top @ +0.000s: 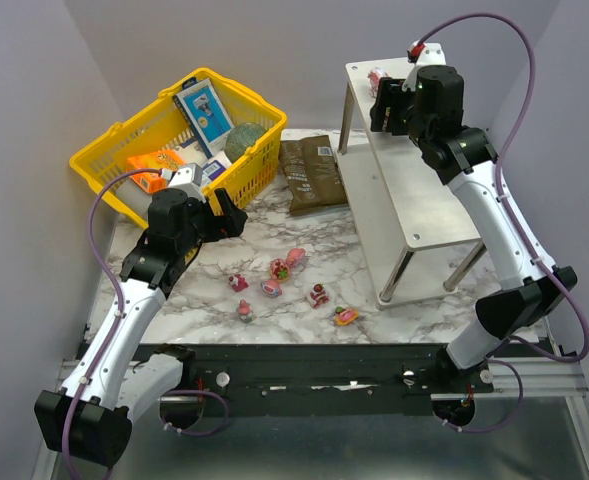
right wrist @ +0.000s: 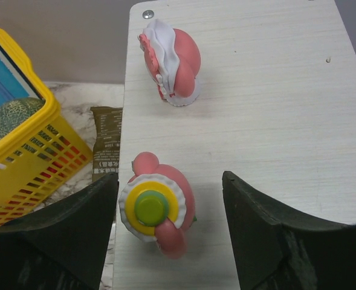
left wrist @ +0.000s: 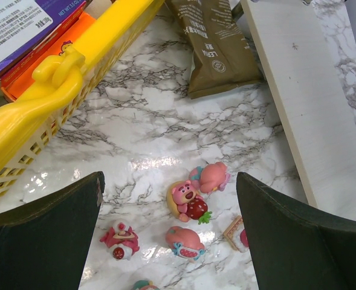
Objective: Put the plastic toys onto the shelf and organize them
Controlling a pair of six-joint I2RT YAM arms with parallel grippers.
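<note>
Several small pink and red plastic toys (top: 277, 267) lie loose on the marble table, left of the shelf (top: 419, 185). My left gripper (top: 230, 214) is open and empty above them. In the left wrist view, a pink bear with a strawberry (left wrist: 187, 200), a pink figure (left wrist: 211, 176) and a watermelon-trimmed one (left wrist: 184, 238) lie below the open left gripper (left wrist: 168, 187). My right gripper (top: 382, 108) is open over the shelf's top board (right wrist: 268, 109). A pink toy with a yellow-green disc (right wrist: 156, 211) stands between its jaws, ungripped. A second pink-white toy (right wrist: 171, 63) stands farther back.
A yellow basket (top: 174, 140) of grocery boxes stands at the back left, close to my left gripper. A brown packet (top: 312, 172) lies between basket and shelf. The shelf's thin legs (top: 394, 275) stand on the right of the table.
</note>
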